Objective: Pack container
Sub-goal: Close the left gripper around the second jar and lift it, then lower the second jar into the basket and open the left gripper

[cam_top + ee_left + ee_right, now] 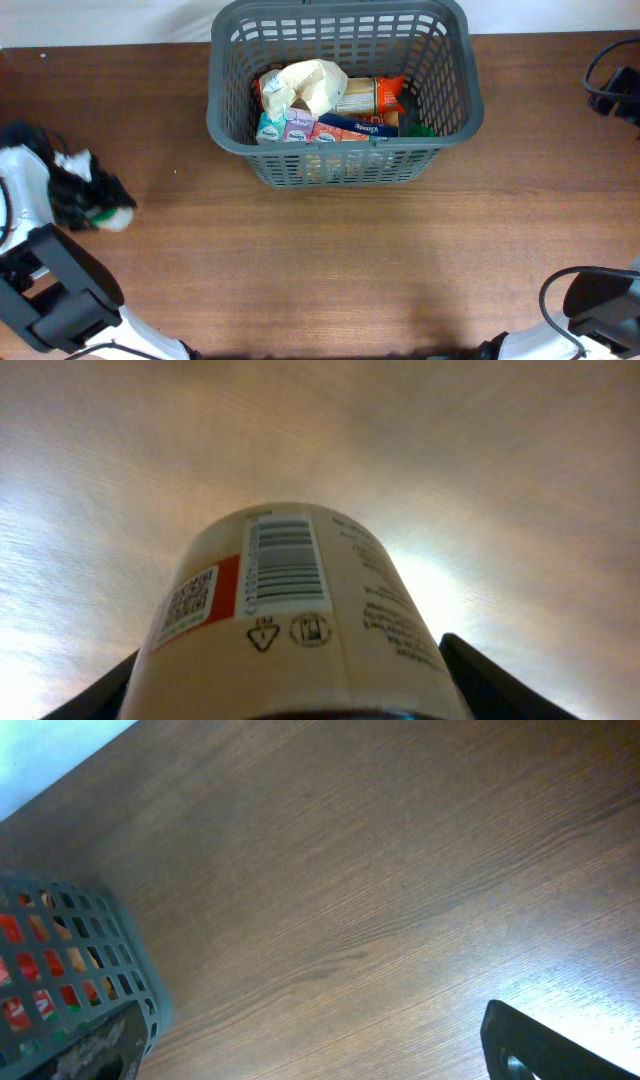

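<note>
The container (345,150), a dark grey slotted basket, stands at the back centre of the wooden table; its corner (60,970) also shows in the right wrist view. Inside lie a cream bag (315,85), a biscuit pack (362,95), a blue box (350,127) and small cartons (288,127). At the far left my left gripper (95,205) is shut on a cream cylindrical tub (290,620) with a barcode label, one dark finger (490,680) pressed on each side. My right gripper (310,1060) hangs open over bare wood, nothing between its fingers.
The left arm's white and black links (50,290) fill the front left corner. The right arm's base (598,305) sits at the front right. My black right gripper with its cable (615,85) hangs at the right edge. The table's back edge runs behind the basket.
</note>
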`<state>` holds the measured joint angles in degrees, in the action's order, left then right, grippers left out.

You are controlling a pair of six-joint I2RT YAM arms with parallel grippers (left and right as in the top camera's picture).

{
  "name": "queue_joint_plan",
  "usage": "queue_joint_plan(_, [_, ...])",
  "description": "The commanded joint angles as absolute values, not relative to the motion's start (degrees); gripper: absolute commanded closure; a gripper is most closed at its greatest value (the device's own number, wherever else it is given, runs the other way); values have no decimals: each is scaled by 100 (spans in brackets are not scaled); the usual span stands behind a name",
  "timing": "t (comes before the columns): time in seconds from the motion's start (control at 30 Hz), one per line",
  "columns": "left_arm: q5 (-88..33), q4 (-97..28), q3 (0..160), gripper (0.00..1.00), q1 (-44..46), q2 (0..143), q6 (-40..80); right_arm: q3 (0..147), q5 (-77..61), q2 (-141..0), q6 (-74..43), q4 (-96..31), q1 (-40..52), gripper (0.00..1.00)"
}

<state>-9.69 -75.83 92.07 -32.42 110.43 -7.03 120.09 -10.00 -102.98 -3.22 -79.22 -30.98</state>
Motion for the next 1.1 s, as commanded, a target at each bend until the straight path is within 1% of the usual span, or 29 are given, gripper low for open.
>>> queue_joint_plan(0.0, [-1756, -7885, 10674, 98, -2934, 10973, -760, 12011, -926, -10259, -346, -7905, -3120, 1])
queue_joint_plan(0.13, [-2421, -8066, 12543, 98, -2353, 10969, -1181, 12011, -926, -10259, -346, -7905, -3120, 1])
queue_joint_plan(0.3, [-2401, -7922, 14414, 98, -1232, 10969, -2045, 12011, -926, -10259, -349, -7905, -3120, 1])
queue_joint_plan(0.4, [-2222, -7614, 15004, 98, -429, 10969, -2587, 12011, -926, -10259, -346, -7905, -3120, 1])
queue_joint_plan(0.5, [-1988, -7299, 15111, 98, 436, 10971, -3481, 12011, -926, -10259, -349, -7905, -3120, 1])
queue_joint_plan(0.53, [-1946, -7244, 15074, 98, 923, 11050, -4097, 12011, -926, -10259, -349, -7905, -3120, 1])
queue_joint_plan(0.7, [-1798, -6928, 15056, 98, 2021, 11751, -4635, 12011, -926, -10259, -349, -7905, -3120, 1])
queue_joint_plan(0.93, [-1800, -6239, 15058, 98, 2908, 13058, -5341, 12011, -926, -10259, -349, -7905, -3120, 1])
queue_joint_plan(1.07, [-1796, -5793, 15058, 99, 3205, 13511, -6165, 12011, -926, -10259, -346, -7905, -3120, 1])
